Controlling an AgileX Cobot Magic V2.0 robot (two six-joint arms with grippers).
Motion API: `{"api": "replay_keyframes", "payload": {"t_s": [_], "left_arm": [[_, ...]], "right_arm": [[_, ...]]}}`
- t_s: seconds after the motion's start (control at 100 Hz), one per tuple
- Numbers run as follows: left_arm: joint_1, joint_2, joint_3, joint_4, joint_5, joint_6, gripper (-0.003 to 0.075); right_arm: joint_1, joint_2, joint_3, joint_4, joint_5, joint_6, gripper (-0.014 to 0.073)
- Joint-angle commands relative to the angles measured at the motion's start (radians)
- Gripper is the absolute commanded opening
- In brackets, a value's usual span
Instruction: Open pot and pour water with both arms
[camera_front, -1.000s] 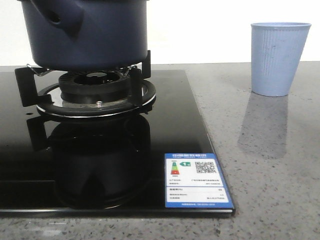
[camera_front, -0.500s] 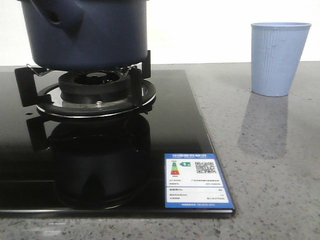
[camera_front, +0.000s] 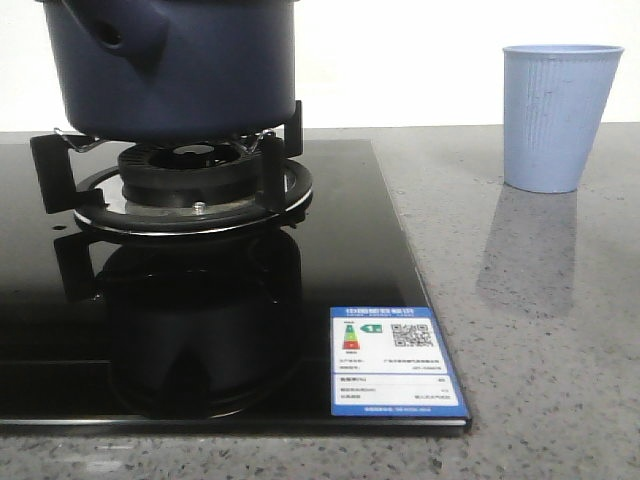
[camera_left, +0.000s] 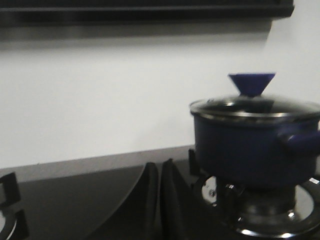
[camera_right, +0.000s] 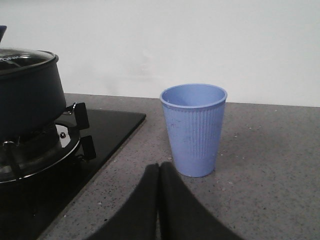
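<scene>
Navy pot (camera_front: 175, 65) unmoved on burner (camera_front: 190, 180); both grippers' jaws pressed together, empty.

The pot (camera_front: 175, 65) is set on the burner (camera_front: 190, 180) of the stove (camera_front: 330, 270), its lid (camera_left: 252, 102) in place; the cup (camera_front: 555, 115) is stood on the counter (camera_front: 540, 330) to its right.

From my front camera the pot (camera_front: 175, 65) is cut off at the top edge, so I cannot see its rim or lid. My left wrist picture is blurred, and its right edge crops the pot's handle (camera_left: 301, 140). The energy label (camera_front: 397, 362) on the glass hob (camera_front: 380, 250) has print too small to read.
</scene>
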Motion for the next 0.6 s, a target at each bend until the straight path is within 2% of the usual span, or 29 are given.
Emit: {"api": "replay_keyframes", "payload": {"t_s": [0.0,0.09,0.21,0.25,0.38,0.59], "left_arm": [[0.047,0.008,0.037,0.126,-0.057,-0.159,-0.0019],[0.093,-0.004,0.11,0.135,-0.067,-0.208,-0.0019],[0.102,-0.051,0.198,0.192,-0.093,-0.282,-0.0019],[0.102,-0.048,0.193,0.192,-0.032,-0.291,-0.0019],[0.102,-0.048,0.193,0.175,0.021,-0.291,-0.0019],[0.102,-0.048,0.193,0.153,0.027,-0.291,-0.0019]], "right_arm": [[-0.002,0.005,-0.026,-0.045,0.034,-0.01,-0.0074],[-0.002,0.005,-0.026,-0.045,0.034,-0.01,-0.0074],[-0.002,0.005,-0.026,-0.045,0.034,-0.01,-0.0074],[-0.002,0.005,-0.026,-0.045,0.034,-0.01,-0.0074],[-0.002,0.005,-0.026,-0.045,0.037,-0.01,-0.0074],[-0.002,0.005,-0.026,-0.045,0.039,-0.01,-0.0074]]}}
